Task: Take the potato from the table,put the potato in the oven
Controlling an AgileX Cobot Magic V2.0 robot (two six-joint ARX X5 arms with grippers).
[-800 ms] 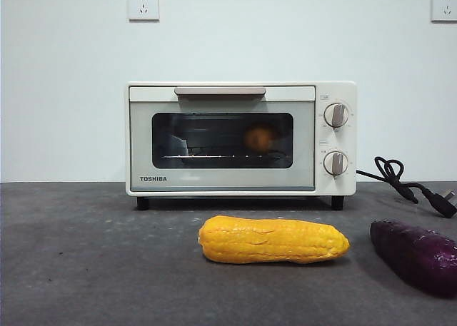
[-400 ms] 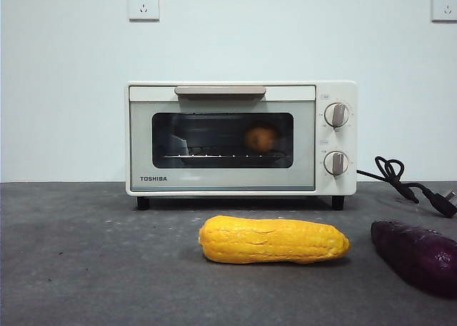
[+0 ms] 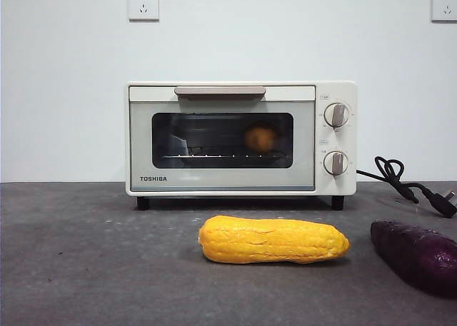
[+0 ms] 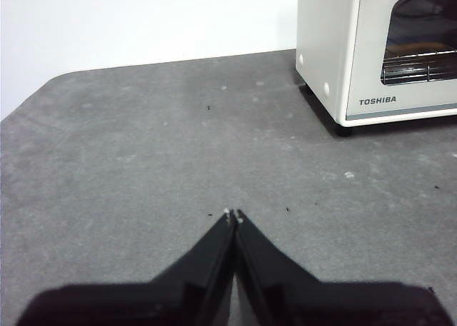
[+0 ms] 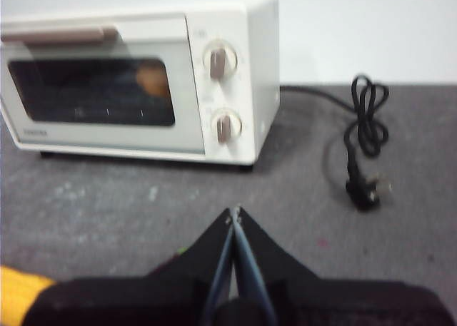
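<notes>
We count one potato point(image 3: 260, 138) behind the closed glass door of the one oven point(image 3: 241, 138), on its rack. One corn cob point(image 3: 273, 240) and one purple sweet potato point(image 3: 416, 255) lie on the counter point(image 3: 86, 269). Our left claw point(image 4: 233, 215) and right claw point(image 5: 233, 212) are both closed tight, gripping nothing.

Left tool point(image 4: 233, 214): two matte black jaws, each long flat wedge, narrowing to thin point; tiny pale fleck on each tip. Wide black base fills lower edge of left wrist view.
Right tool point(image 5: 234, 212): same black wedge jaws, faint bluish sheen along inner edges, small pale specks at tips; bulky black body behind.
</notes>
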